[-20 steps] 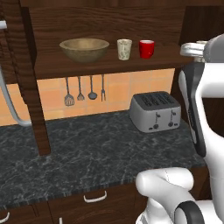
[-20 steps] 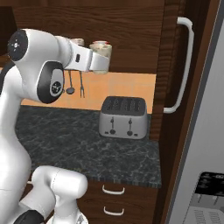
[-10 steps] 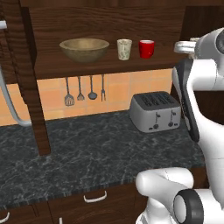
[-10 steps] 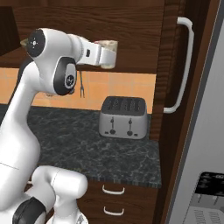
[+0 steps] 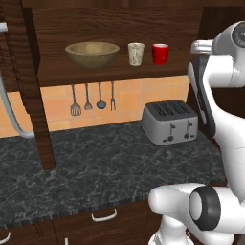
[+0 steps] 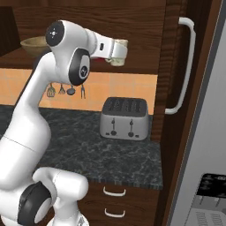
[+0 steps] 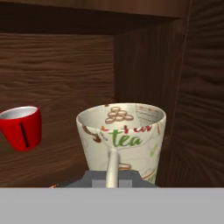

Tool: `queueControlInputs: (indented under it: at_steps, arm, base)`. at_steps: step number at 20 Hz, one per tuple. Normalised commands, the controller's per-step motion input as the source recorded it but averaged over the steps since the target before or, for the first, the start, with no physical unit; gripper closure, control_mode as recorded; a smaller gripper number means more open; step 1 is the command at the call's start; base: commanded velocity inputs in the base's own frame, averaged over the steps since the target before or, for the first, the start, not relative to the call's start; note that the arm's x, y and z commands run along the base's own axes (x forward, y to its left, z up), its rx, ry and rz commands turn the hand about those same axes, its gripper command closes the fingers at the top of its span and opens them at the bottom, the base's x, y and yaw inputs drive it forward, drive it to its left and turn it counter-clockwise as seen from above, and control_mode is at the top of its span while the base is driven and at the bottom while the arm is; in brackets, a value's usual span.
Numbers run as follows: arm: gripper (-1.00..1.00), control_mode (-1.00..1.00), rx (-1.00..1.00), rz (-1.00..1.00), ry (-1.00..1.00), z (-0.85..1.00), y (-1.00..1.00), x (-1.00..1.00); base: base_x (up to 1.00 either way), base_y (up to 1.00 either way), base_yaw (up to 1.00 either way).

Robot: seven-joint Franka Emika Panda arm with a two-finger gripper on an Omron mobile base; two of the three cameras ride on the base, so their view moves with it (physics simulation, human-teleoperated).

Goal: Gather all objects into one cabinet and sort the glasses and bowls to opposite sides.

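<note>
My claw (image 7: 112,173) clamps a cream cup (image 7: 122,140) lettered "tea" in green, near the shelf's (image 5: 110,72) right end, beside the red cup (image 7: 22,127).

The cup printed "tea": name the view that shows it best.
Hand view: the cup printed "tea" faces the camera up close, lettering readable, the gripper shut on its handle. The right base view shows its top past the wrist.

Before me, a dark marbled stone counter (image 5: 72,172) meets my kitchen's orange tiled wall (image 5: 139,98), a silver four-slot toaster (image 5: 170,121) standing upon it.
</note>
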Motion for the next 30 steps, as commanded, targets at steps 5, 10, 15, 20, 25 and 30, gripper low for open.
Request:
queueControlInputs:
  at_steps: [5, 10, 15, 20, 25, 30]
  arm:
    - [1.00, -1.00, 0.00, 0.00, 0.00, -0.13, -0.25, 0.30]
    - [1.00, -1.00, 0.00, 0.00, -0.01, -0.15, -0.16, 0.19]
    - [1.00, -1.00, 0.00, 0.00, 0.00, -0.04, -0.11, 0.32]
    - [1.00, -1.00, 0.00, 0.00, 0.00, 0.00, -0.04, 0.37]
    - [1.00, -1.00, 0.00, 0.00, 0.00, 0.00, -0.09, 0.41]
    - [1.00, -1.00, 0.00, 0.00, 0.00, 0.00, -0.21, 0.31]
  base:
    - [0.00, 0.00, 0.00]
    - [0.00, 0.00, 0.00]
    - [0.00, 0.00, 0.00]
    - [0.00, 0.00, 0.00]
    - [0.00, 0.00, 0.00]
    - [0.00, 0.00, 0.00]
